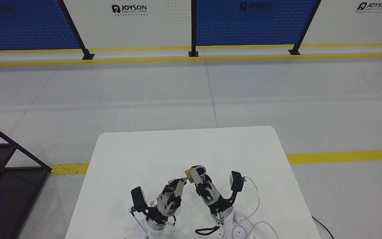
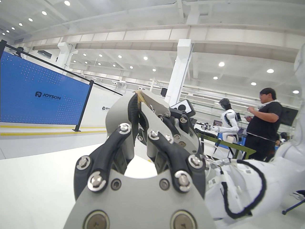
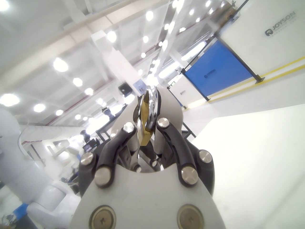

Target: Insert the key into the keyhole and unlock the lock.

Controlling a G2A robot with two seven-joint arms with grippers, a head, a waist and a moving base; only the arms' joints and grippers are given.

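Lock (image 3: 143, 133): brass padlock was gripped firmly between the jaws of the right gripper (image 3: 149, 97) and raised off the table (image 1: 250, 155).
Key (image 2: 139, 96): thin brass sliver, probably the key, was pinched tight in the left gripper (image 1: 181, 183), right beside the lock.
Step in hand: insertion. The blade needed squaring to the keyhole, a straight push, then a turn against a steady lock.
Pose: both wrists were tilted upward, with their fingertips converging at the lock.
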